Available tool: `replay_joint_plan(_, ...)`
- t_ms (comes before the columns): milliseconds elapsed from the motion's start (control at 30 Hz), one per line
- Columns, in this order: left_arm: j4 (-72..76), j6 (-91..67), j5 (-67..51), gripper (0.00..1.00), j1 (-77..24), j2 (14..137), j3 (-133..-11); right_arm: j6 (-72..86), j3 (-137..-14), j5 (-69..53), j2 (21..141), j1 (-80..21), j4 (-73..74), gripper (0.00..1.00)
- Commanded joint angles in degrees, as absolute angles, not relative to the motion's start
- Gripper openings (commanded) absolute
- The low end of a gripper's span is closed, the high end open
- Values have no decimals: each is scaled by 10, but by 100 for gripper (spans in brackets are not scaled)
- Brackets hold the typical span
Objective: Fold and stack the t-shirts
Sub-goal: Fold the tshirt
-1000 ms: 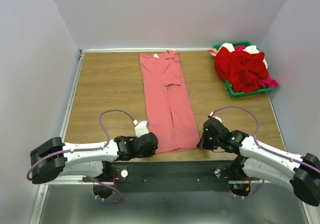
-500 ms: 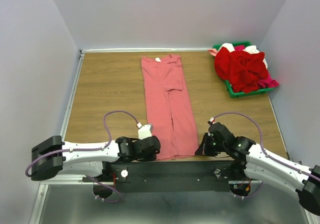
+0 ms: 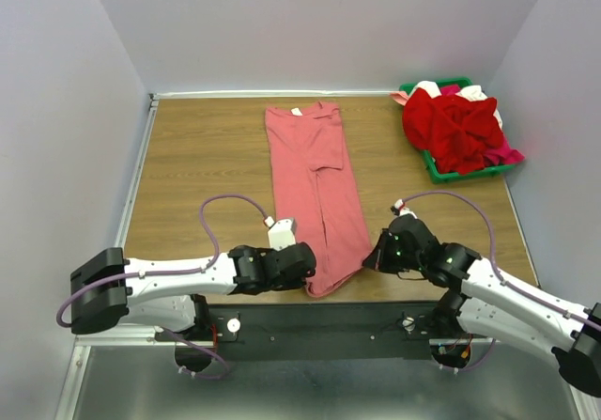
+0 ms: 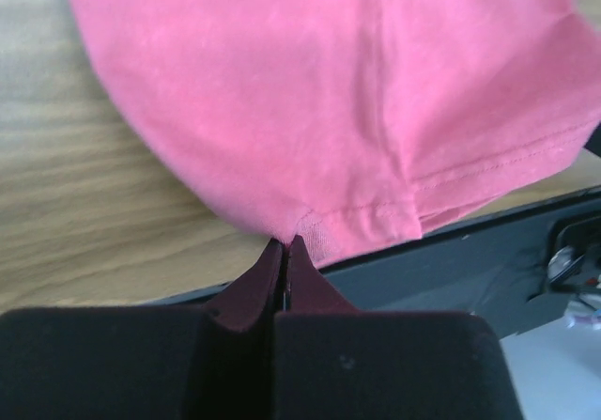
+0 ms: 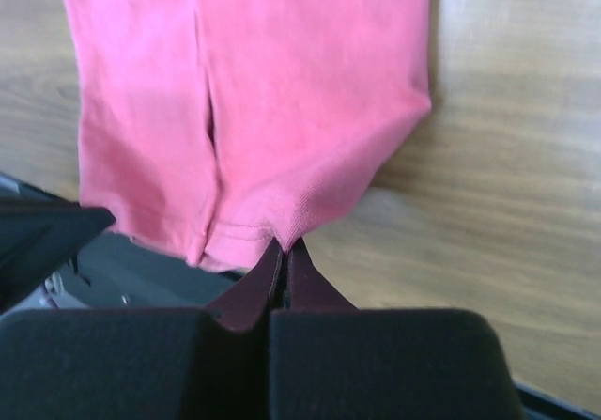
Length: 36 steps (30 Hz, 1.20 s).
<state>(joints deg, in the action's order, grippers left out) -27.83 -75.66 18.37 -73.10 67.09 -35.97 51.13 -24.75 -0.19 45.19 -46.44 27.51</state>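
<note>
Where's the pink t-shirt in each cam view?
Top external: pink t-shirt lies as a long strip mid-table, its near end pinched by the left gripper and the right gripper.
Left wrist: pink t-shirt fills the upper frame, hem corner in the gripper.
Right wrist: pink t-shirt is upper left to centre, corner in the gripper.
Shared landmark: the black front rail beneath the hem.

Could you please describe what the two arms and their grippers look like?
The left arm and right arm are white tubular links joined by bulky black housings. A thin mauve cable runs along each: left cable, right cable. The left gripper and right gripper are black blocks with dark, tapering wedge fingers. No markings show.
</note>
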Motion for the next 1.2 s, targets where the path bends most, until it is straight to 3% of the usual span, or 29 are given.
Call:
replay_joint_plan(0,-301,-743,243,0,-715,687,-396,491,-290,75,479,-467,251,0)
replay_joint_plan(667,-212,-552,281,0,-493,715,-497,433,-523,302,733,-463,188,1)
replay_joint_plan(1167,-137,-454,237,0,-386,825,-579,391,-656,322,894,-415,180,1)
